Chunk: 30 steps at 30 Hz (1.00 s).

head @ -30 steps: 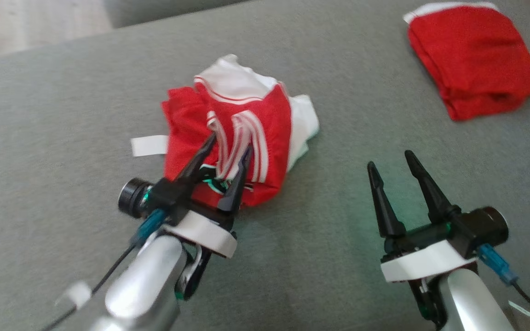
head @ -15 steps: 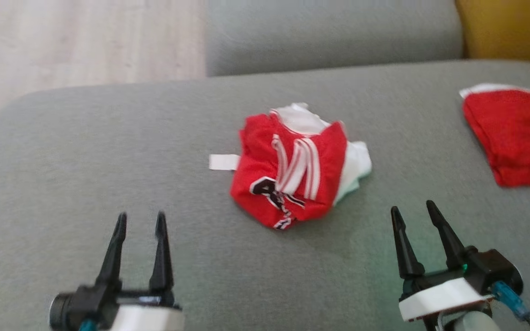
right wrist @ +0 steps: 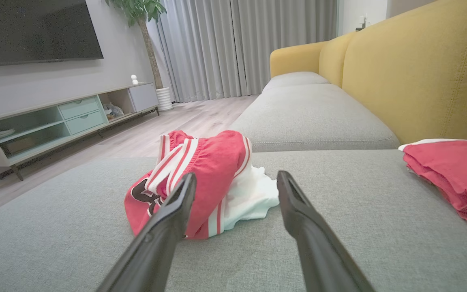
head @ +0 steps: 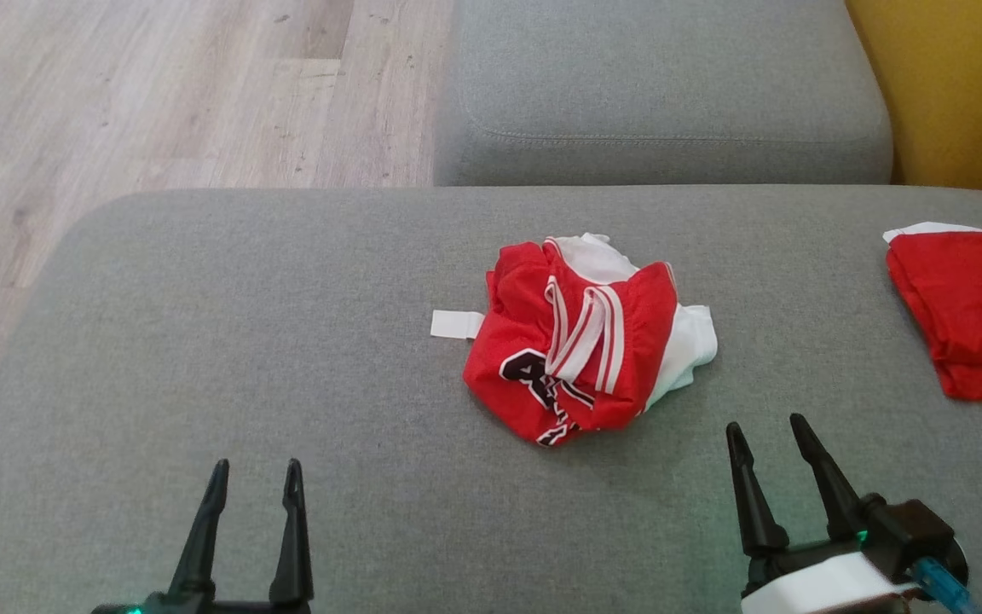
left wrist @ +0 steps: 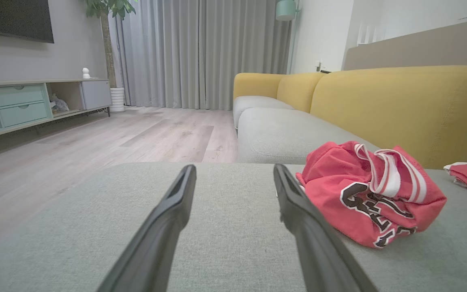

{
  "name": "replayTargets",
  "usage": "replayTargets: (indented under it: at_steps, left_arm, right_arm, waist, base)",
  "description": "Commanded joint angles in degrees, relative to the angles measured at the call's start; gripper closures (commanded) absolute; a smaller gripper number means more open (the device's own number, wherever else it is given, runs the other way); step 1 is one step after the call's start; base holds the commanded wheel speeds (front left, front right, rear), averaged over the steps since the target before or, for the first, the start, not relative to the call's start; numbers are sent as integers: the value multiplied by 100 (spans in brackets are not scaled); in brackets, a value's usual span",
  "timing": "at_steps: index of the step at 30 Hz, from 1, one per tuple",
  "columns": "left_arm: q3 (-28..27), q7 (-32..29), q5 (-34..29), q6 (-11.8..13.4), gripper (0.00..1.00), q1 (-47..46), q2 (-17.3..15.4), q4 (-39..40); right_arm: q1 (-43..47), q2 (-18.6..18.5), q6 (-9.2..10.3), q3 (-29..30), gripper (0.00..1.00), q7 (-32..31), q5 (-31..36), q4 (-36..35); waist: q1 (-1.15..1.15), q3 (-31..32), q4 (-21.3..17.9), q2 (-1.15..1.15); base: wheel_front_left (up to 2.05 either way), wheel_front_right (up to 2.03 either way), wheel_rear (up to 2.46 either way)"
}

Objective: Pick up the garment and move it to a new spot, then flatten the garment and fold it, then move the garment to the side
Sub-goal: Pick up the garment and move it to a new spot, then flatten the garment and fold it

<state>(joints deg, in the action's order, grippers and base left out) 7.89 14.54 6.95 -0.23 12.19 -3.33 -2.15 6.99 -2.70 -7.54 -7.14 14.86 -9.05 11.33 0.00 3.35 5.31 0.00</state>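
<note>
A crumpled red and white garment (head: 585,341) with black lettering lies bunched in the middle of the grey sofa seat (head: 201,341); a white tag sticks out on its left. The left wrist view has the garment (left wrist: 367,194) to the right of the fingers, the right wrist view has the garment (right wrist: 201,174) ahead and slightly left. My left gripper (head: 254,467) hovers open near the front edge, well left of the garment, holding nothing. My right gripper (head: 768,428) is open too, just in front and right of it, not touching.
A second red garment (head: 968,311), folded, rests at the right edge of the seat. Behind lie another grey cushion (head: 661,94) and the yellow backrest (head: 960,85). Wooden floor (head: 116,102) runs past the seat's left and far edges.
My left gripper has drawn back from the garment to the lower left. The head camera has tilted up, so the whole picture has shifted; the garment stays bunched in place.
</note>
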Motion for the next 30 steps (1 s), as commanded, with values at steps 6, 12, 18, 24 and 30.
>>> replayTargets:
  at_steps: [6, 12, 18, 24, 30]
  left_arm:
    - [-150, 45, -323, 117, 0, -218, 44, 107]
    - [-105, 46, -396, 161, 0, -241, 45, 79]
    - [-91, 46, -427, 180, 0, -261, 45, 47]
    - [-87, 46, -432, 172, 0, -274, 45, 2]
    - [-85, 46, -457, 164, 0, -287, 45, -8]
  right_arm:
    - [-132, -18, 5, -115, 0, 14, -72, -164]
    - [-130, -18, 5, -131, 0, 14, -105, -152]
    - [-143, -18, 5, -135, 0, 14, -134, -143]
    - [-151, -18, 5, -140, 0, 14, -154, -131]
    - [-164, -18, 5, -145, 0, 14, -161, -131]
  waist:
    - [0, -37, -25, 0]
    - [0, -78, -35, 0]
    - [0, -103, -45, 0]
    - [0, -108, -43, 0]
    - [0, -115, -49, 0]
  base:
    - [0, 0, 0]
    - [0, 0, 0]
    - [0, 0, 0]
    - [0, 0, 0]
    - [0, 0, 0]
